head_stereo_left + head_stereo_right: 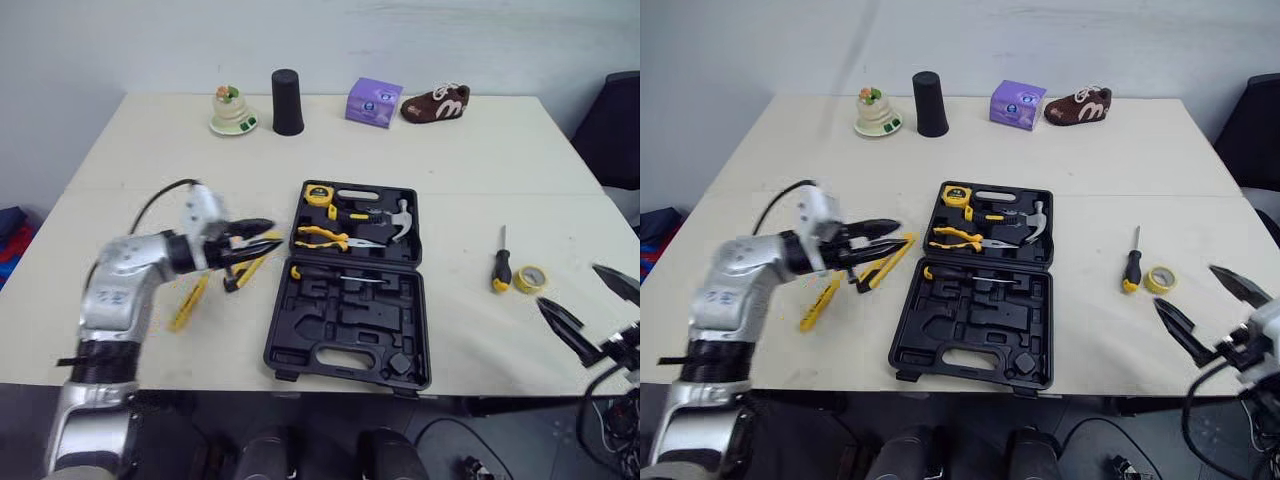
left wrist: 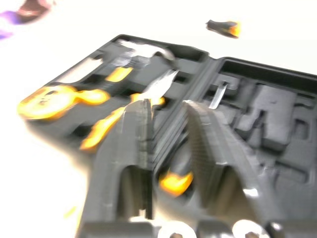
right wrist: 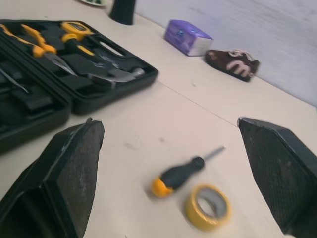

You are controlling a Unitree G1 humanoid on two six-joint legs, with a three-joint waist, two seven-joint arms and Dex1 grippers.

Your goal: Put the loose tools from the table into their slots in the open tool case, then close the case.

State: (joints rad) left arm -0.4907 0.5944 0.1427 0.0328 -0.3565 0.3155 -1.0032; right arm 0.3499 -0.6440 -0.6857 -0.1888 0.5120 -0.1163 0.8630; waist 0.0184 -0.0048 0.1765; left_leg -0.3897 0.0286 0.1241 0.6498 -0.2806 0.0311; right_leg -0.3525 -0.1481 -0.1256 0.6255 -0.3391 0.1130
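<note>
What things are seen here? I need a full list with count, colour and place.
tool case: one, black, open, table centre
tape measure: one, yellow, case's far half
pliers: one, yellow handles, far half
hammer: one, metal head, far half
screwdrivers: two, black-yellow, one right of case, one in case's near half
tape roll: one, yellow, beside screwdriver
yellow tools: two, left of case
cup: one, black, far edge
box: one, purple, far edge
shoe: one, brown, far edge
figurine: one, pale, far edge
left gripper: black, open, left of case
right gripper: black, open, near tape roll
</note>
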